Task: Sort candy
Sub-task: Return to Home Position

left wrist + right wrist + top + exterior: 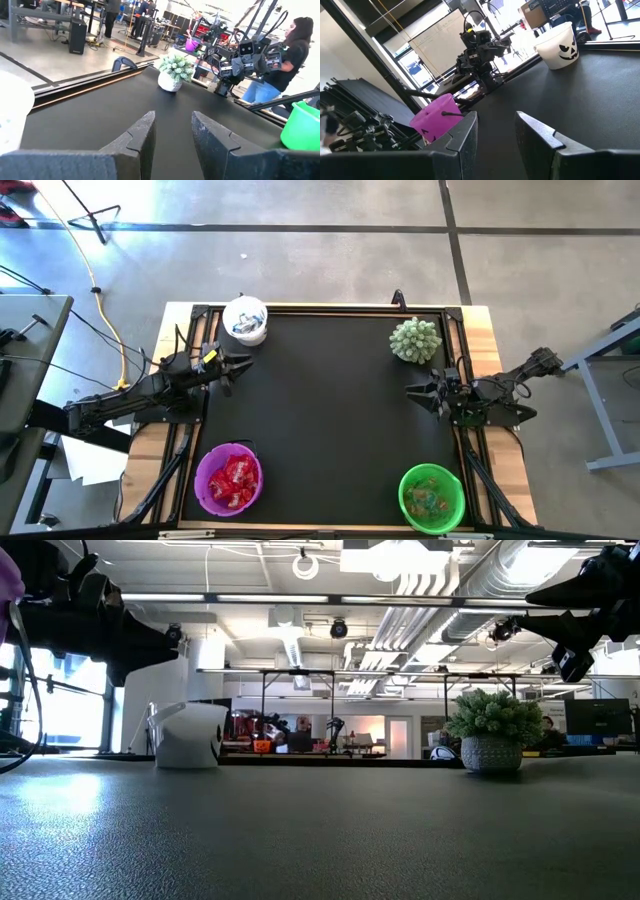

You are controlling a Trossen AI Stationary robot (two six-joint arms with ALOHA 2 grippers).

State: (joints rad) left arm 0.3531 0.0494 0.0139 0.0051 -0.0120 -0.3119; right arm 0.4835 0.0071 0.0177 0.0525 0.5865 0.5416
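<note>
The candy lies sorted in three small pails on the black mat: red packets in a purple pail (pixel 229 479) near left, greenish ones in a green pail (pixel 432 497) near right, blue-and-white bars in a white pail (pixel 245 320) far left. My left gripper (pixel 238 367) hovers at the mat's left edge, open, nothing between its fingers (pixel 172 135). My right gripper (pixel 415 392) hovers at the right edge, likewise open with nothing between its fingers (pixel 495 132). Both point level across the mat toward each other.
A spiky pale green plant in a grey pot (pixel 415 340) stands at the mat's far right. The mat's middle (pixel 330 410) is bare. A person in dark clothes (pixel 287 55) stands beyond the table's right side, behind the right arm.
</note>
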